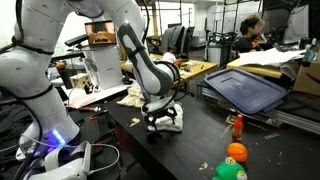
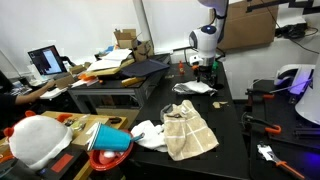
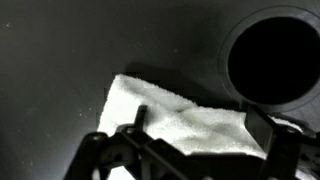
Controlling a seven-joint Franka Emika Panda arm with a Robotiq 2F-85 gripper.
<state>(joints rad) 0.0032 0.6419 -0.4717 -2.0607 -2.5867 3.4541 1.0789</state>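
Wrist view: pincer (image 3: 198, 125) wide open, empty, over one white cloth (image 3: 165, 108); one dark round hollow (image 3: 275, 55) beside.

The cloth (image 3: 180, 125) lies on the table (image 1: 205, 140) under the gripper (image 3: 205, 135), and a round opening (image 3: 272, 55) sits just beside its corner. In an exterior view a bottle (image 1: 238, 125) stands well apart from the cloth, with a ball (image 1: 236, 152) before it.

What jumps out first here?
The robot's gripper, jaws open, hangs right over a crumpled white cloth on the black table. In the wrist view a dark round opening sits beside the cloth. In an exterior view a beige towel lies spread nearer the camera.
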